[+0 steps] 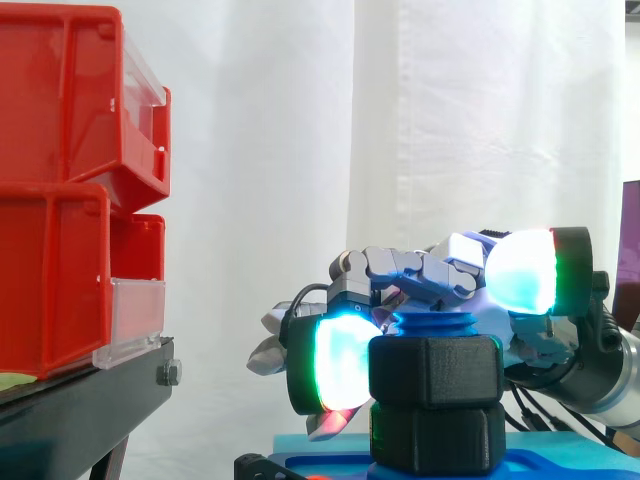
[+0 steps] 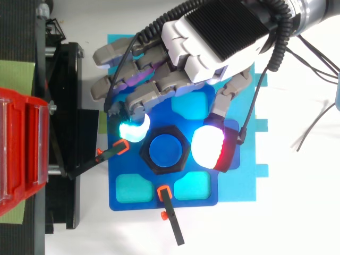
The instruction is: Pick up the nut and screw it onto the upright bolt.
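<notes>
The robot hand is held wide and grips nothing. It is poised over the fixture with its palm above and slightly to one side of the work.

The cyan-glowing pad is set just beside one corner of the black hexagonal plastic nut, at the nut's own height in the side view. The opposing white-and-red pad is seen in the top view against the far flank, but in the side view it stands higher than the nut's top face, so no pinch is judged to be made.

The nut therefore lies between the two pads. It is already seated on the blue threaded upright bolt, whose tip projects above it. A second black hexagonal block is seen directly beneath the nut, on the blue moulded tray.

The bolt's long axis is vertical and passes between the pads. The coming turn is judged to depend on the raised pad being lowered to the nut's flank.

Beyond the fingertips, well apart, red plastic bins are stacked on a black stand.
</notes>
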### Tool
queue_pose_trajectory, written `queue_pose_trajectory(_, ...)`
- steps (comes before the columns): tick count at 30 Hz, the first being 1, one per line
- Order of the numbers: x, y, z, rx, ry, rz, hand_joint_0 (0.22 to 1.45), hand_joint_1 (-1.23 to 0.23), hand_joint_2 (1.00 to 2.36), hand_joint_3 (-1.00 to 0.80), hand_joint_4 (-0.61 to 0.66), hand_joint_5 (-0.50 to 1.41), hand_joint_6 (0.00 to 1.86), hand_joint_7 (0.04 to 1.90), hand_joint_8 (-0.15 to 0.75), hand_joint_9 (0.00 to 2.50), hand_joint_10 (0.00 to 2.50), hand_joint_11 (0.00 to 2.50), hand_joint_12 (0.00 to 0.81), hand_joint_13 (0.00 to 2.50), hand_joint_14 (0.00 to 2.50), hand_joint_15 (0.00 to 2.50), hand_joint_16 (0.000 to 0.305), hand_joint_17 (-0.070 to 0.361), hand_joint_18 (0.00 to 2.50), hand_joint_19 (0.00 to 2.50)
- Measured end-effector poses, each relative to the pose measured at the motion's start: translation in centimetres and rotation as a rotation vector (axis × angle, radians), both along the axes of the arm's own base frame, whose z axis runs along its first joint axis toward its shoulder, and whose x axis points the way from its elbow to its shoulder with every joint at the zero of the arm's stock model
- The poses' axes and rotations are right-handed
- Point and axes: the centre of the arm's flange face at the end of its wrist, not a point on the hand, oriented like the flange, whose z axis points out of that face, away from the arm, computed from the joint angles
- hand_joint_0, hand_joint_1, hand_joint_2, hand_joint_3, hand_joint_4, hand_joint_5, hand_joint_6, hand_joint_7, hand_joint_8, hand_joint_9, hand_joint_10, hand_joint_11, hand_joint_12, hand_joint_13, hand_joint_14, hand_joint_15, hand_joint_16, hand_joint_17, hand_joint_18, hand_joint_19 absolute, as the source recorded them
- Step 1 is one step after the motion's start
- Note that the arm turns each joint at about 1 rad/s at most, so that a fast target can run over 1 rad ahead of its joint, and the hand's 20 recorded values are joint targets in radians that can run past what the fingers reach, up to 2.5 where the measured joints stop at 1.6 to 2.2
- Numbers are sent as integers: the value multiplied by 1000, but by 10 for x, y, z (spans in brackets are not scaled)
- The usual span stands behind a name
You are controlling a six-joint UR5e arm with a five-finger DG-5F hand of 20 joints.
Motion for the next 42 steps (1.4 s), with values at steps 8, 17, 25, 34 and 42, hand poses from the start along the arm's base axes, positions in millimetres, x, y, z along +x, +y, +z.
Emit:
queue_pose_trajectory(8,-2,-7,0,-1,1,-7,495,-126,1000,-500,147,-6,644,1233,254,935,0,0,270,518,0,0,31,69,264,5)
queue_pose_trajectory(17,-4,-13,-1,-6,1,-6,498,-128,1000,-500,142,-5,660,1198,254,961,0,0,263,542,0,0,30,67,288,11)
queue_pose_trajectory(25,-5,-14,-2,-6,8,-7,500,-127,1000,-500,142,-4,671,1170,253,970,0,0,261,556,0,0,29,66,305,23)
queue_pose_trajectory(34,-6,-13,-4,-5,12,-6,493,-109,1000,-500,149,-12,503,1466,253,933,0,0,271,536,0,0,31,69,291,18)
queue_pose_trajectory(42,-5,-12,-3,-4,8,-3,477,-71,1000,-500,238,-73,504,1071,242,867,0,0,291,519,0,0,34,77,266,15)
